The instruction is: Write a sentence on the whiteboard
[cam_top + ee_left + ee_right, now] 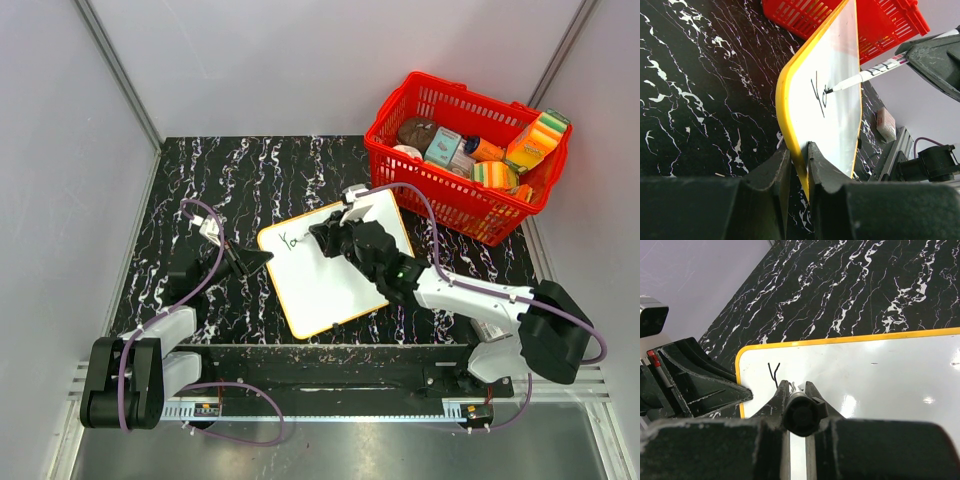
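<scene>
The whiteboard (335,288) carries black handwritten letters "Yo" (print on the marker (875,71) is too small to read).

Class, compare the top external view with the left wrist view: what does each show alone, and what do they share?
Only top external: the left arm's base and the goods inside the red basket. Close up only in left wrist: the marker, its tip at the black writing, and the left gripper clamped on the rim of the whiteboard. Both: the whiteboard, the writing and the basket.

White yellow-rimmed whiteboard (330,290), black white-veined table (240,170), red basket (450,202)
</scene>
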